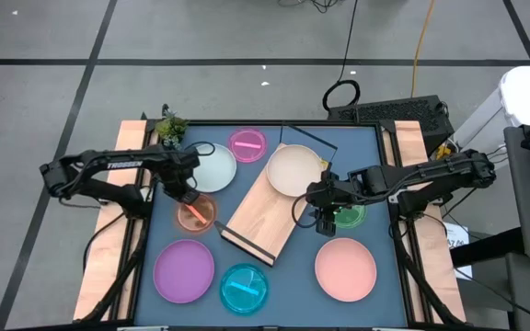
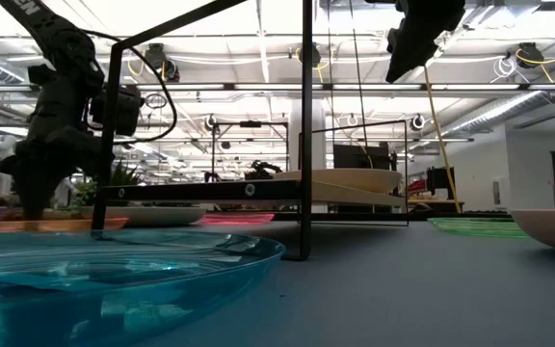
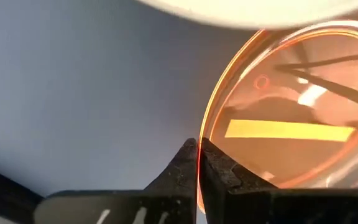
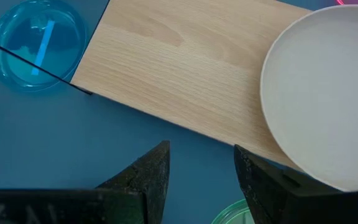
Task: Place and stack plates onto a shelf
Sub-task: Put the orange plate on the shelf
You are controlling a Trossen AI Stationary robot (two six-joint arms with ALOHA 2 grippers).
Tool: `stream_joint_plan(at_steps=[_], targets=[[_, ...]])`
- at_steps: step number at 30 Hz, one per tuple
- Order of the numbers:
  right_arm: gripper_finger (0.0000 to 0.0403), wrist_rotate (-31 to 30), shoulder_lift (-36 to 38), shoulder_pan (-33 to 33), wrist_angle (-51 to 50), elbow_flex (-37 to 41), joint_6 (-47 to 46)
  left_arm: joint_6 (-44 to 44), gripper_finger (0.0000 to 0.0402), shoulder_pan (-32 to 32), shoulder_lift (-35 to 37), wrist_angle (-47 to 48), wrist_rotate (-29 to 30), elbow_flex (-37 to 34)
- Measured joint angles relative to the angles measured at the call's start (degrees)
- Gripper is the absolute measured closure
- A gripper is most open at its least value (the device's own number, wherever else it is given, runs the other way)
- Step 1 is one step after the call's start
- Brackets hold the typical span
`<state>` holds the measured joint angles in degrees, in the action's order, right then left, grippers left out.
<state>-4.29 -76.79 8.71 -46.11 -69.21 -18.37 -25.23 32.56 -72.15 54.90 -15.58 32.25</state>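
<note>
The small orange translucent plate (image 1: 198, 215) lies on the blue table left of the shelf (image 1: 258, 219), a light-wood board set slantwise at the middle. My left gripper (image 3: 198, 148) is shut on this plate's rim. A beige plate (image 1: 294, 170) sits on the shelf's far end. My right gripper (image 4: 201, 163) hangs open above the table's right half, over the green translucent plate (image 1: 350, 214), with nothing between its fingers. In the low view my left gripper (image 2: 35, 204) reaches down to the orange plate (image 2: 51, 225). My left gripper pinches the orange plate's rim (image 3: 202, 134) on its far side, one finger inside the dish and one outside. The fingers come steeply from above, pointing down. The plate looks level, with its bottom on the table.
A pale blue-white plate (image 1: 213, 167) and a pink translucent plate (image 1: 247, 142) lie at the far left. A purple plate (image 1: 183, 270), a blue translucent plate (image 1: 244, 287) and a salmon pink plate (image 1: 345, 268) lie along the near side. A small plant (image 1: 169, 129) stands at the far left corner.
</note>
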Motion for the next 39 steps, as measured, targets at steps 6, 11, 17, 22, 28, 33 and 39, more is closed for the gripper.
stream_joint_plan(at_steps=[6, 11, 17, 22, 28, 33, 39], targets=[[0.0243, -0.07, -0.01, 0.00, 0.02, 0.00, -0.27, 0.30, 0.0400, 0.00, 1.91, 4.54, -4.38, 1.81], [0.0243, -0.09, 0.00, 0.00, 0.02, 0.00, -0.39, 0.52, 0.0400, -0.07, 4.01, 8.02, -5.85, 4.93], [0.0243, -0.33, 0.00, 0.02, 0.04, 0.00, -0.42, 0.94, 0.0400, -0.07, 6.36, 12.23, -5.92, 11.03], [0.0243, -0.35, 0.00, 0.00, 0.53, 0.00, -0.50, 1.07, 0.0400, -0.07, 7.64, 15.83, -6.05, 17.55], [0.0243, -0.37, 0.00, 0.00, 0.67, 0.00, -2.15, 0.65, 0.0401, -0.07, 7.70, 16.56, -6.00, 25.85], [0.0243, -0.33, 0.00, 0.00, 0.66, 0.00, -2.17, -1.07, 0.0401, -0.07, 7.70, 16.50, -5.25, 31.75], [0.0243, -0.13, 2.03, 0.00, -1.40, 0.00, -5.35, -3.92, 0.0401, -0.07, 7.68, 16.34, -5.18, 37.65]])
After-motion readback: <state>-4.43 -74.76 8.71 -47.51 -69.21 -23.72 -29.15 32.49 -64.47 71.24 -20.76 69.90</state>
